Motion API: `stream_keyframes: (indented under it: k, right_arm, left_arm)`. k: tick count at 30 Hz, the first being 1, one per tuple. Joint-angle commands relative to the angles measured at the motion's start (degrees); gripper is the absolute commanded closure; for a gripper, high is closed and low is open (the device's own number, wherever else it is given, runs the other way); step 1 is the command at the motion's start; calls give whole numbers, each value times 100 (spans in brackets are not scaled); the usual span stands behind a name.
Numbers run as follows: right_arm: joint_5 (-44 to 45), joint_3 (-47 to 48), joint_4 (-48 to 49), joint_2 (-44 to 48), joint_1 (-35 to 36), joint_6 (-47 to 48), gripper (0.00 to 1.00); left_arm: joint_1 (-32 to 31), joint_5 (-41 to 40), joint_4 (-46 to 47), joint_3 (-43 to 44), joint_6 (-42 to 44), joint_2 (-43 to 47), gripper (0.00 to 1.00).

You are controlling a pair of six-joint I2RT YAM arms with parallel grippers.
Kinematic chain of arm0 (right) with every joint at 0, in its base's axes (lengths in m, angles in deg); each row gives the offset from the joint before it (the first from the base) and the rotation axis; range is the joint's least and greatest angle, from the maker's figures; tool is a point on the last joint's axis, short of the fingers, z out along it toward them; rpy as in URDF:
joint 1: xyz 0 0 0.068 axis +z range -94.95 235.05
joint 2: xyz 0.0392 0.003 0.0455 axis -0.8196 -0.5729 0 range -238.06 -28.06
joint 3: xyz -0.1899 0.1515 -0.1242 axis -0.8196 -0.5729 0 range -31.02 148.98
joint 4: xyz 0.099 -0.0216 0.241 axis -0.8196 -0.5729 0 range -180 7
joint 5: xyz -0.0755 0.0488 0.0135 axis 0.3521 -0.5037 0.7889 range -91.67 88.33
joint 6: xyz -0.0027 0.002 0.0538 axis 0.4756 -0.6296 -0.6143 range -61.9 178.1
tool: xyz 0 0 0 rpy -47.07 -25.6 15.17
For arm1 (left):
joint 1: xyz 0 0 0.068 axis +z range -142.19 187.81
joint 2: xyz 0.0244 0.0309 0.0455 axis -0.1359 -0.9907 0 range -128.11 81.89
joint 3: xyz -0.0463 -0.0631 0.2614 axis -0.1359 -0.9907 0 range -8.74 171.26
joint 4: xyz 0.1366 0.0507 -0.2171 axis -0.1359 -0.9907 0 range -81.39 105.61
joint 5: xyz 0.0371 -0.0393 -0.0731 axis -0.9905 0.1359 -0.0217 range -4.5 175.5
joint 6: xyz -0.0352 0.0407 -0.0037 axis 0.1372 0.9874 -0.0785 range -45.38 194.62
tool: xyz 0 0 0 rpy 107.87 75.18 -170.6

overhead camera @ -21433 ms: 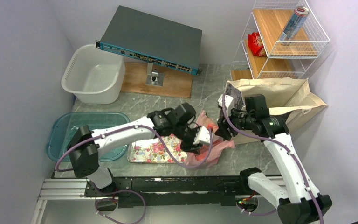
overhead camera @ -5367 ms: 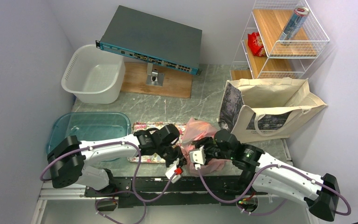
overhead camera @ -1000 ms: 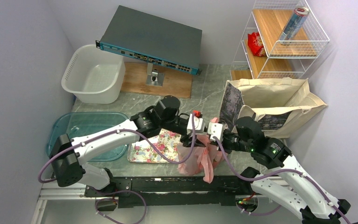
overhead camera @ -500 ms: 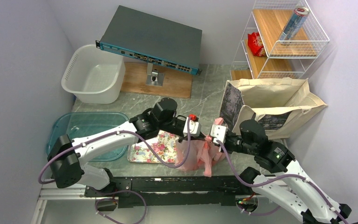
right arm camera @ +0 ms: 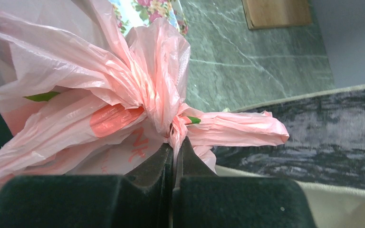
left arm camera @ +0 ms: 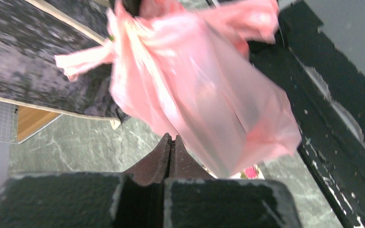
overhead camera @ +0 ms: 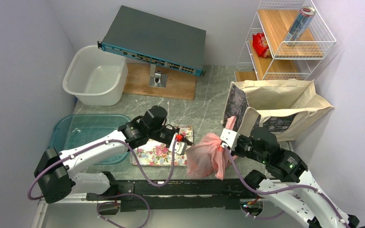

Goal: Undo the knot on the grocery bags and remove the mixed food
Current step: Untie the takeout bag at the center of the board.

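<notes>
The knot (right arm camera: 164,114) is left tied, pinched tight by the right gripper (right arm camera: 174,142); the left gripper (left arm camera: 170,138) is withdrawn, clamped empty.

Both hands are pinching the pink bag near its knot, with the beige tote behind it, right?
Not both. Only the right hand pinches the pink bag near its knot; the left wrist view shows the left hand shut on nothing, short of the bag. The beige tote is behind it.
</notes>
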Motion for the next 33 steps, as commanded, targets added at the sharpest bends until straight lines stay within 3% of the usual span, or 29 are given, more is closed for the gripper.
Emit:
stream_keyframes:
  k: [1,4,6,9,12,17,23,29,30,33]
  right_arm:
    - [-31,212,-125,-64,-9,-101,100]
    - [-601,359,-15,-333,-16,-258,100]
    - [-892,364,139,-371,-16,-300,100]
    - [-1199,315,367,-340,-17,-347,100]
    - [-1311,334,540,-449,-17,-389,100]
    - [-1432,483,642,-618,-16,-471,100]
    - [-1456,524,588,-608,-11,-520,100]
    - [-1548,571,442,-538,-17,-422,100]
    - [-1540,558,406,-522,-20,-401,100]
    - [-1432,494,364,-478,-11,-359,100]
  left_arm:
    - [-18,69,-50,152,316,58,100]
    - [-118,-29,114,617,-379,-40,70]
    - [-140,-36,238,957,-819,-126,61]
    - [-164,1,399,1400,-1386,-327,62]
    - [-415,-71,299,1630,-1260,-562,58]
    - [-792,-152,491,1427,-1125,-729,49]
    - [-855,-492,774,1248,-1022,-966,48]
    - [-880,-1149,1260,1017,-1145,-1038,55]
    - [-881,-1112,1206,1055,-1138,-1034,63]
    - [-881,-892,1075,1140,-1118,-1020,100]
